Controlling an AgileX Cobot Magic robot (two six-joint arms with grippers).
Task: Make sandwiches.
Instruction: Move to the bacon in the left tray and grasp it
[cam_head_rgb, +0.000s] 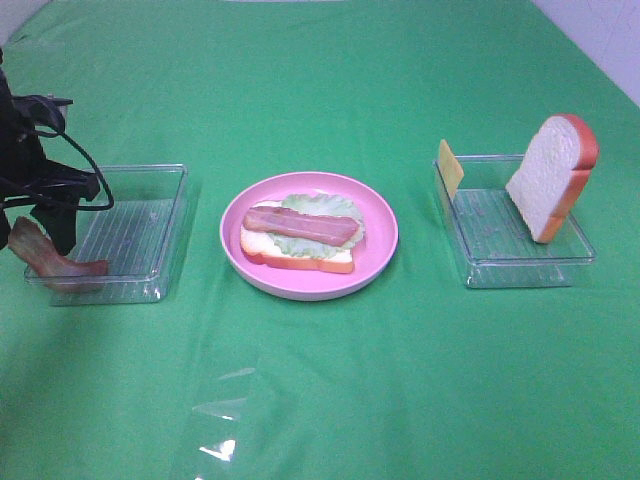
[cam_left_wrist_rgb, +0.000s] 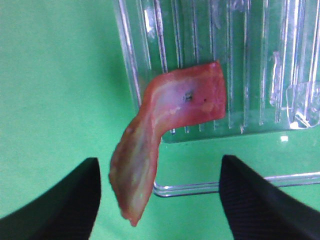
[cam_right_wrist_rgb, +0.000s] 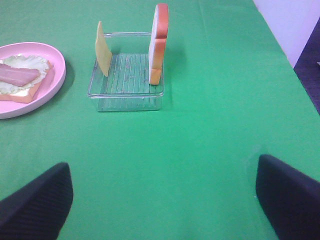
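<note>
On the pink plate (cam_head_rgb: 310, 287) lies a half-built sandwich (cam_head_rgb: 300, 258): a bread slice, lettuce (cam_head_rgb: 325, 205) and one bacon strip (cam_head_rgb: 300, 225). Another bacon strip (cam_head_rgb: 45, 258) (cam_left_wrist_rgb: 165, 115) hangs over the near-left corner of the left clear tray (cam_head_rgb: 150, 220). My left gripper (cam_head_rgb: 35, 228) (cam_left_wrist_rgb: 160, 165) hovers over it, fingers spread on either side without touching it. The right tray (cam_head_rgb: 510, 262) holds a yellow cheese square (cam_head_rgb: 451, 168) and a bread slice (cam_head_rgb: 550, 175), both standing on edge. My right gripper (cam_right_wrist_rgb: 162, 165) is open over bare cloth, well short of that tray (cam_right_wrist_rgb: 125, 92).
A green cloth covers the whole table. A pale wall or table edge shows at the far right corner (cam_head_rgb: 610, 40). A flat piece of clear film (cam_head_rgb: 225, 420) lies on the cloth near the front, left of the middle.
</note>
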